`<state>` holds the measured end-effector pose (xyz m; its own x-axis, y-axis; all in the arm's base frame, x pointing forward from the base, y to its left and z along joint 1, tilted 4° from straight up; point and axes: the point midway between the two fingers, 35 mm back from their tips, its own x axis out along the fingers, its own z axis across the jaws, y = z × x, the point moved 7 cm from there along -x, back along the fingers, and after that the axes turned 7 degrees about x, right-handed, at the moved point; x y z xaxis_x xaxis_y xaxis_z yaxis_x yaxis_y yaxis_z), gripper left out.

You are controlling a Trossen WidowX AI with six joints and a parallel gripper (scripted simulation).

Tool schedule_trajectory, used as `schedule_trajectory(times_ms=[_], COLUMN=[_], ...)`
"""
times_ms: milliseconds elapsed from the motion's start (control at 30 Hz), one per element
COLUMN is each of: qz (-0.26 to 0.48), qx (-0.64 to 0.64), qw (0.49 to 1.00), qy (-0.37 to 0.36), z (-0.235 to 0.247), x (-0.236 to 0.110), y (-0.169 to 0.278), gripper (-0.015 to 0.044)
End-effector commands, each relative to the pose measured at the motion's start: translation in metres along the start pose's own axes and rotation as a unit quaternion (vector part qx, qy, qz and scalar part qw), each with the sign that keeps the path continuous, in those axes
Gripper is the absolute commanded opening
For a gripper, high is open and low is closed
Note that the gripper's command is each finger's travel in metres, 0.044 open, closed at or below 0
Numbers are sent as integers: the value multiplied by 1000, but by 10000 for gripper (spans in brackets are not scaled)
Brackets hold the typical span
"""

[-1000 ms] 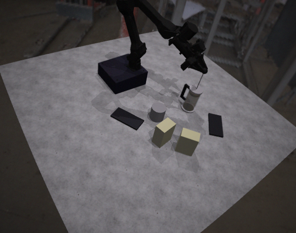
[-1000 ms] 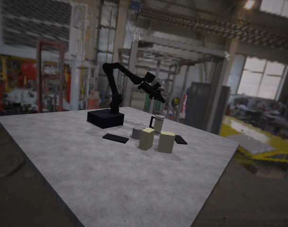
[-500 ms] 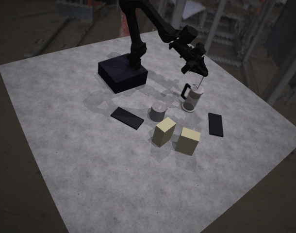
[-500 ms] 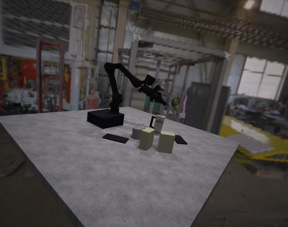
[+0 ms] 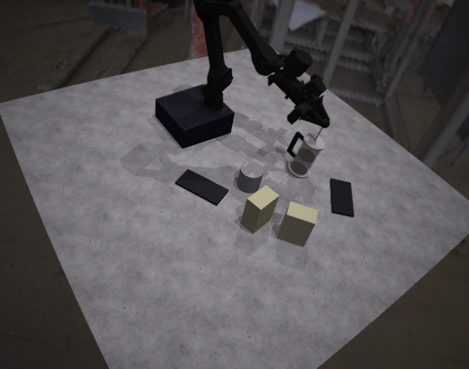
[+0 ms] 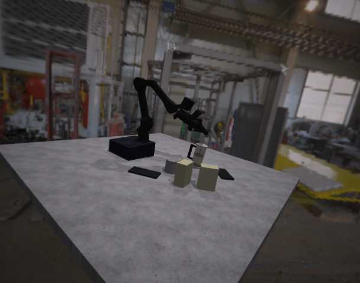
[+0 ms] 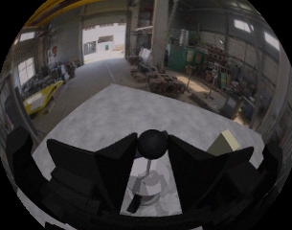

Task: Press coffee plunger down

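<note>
Pushing step: your black two-finger gripper (image 5: 321,124) clamped on round black plunger knob (image 7: 152,142), above clear glass coffee press with black handle (image 5: 305,155) near grey cylinder (image 5: 250,174). Thin rod shows above lid. You push straight down, slow, no side shove, then open fingers.

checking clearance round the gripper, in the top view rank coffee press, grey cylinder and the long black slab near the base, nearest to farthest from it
1. Coffee press, directly under the gripper.
2. Grey cylinder, off toward the middle of the table.
3. Long black slab, beyond the cylinder.
</note>
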<state>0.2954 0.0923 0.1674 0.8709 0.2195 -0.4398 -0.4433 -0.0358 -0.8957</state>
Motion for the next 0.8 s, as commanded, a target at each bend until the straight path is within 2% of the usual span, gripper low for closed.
schedule_trajectory(times_ms=[0, 767], qz=[41, 41], qx=[-6, -6], qw=[999, 999], qy=[4, 4], z=[-3, -5], x=[8, 29], y=[29, 34], gripper=[122, 122])
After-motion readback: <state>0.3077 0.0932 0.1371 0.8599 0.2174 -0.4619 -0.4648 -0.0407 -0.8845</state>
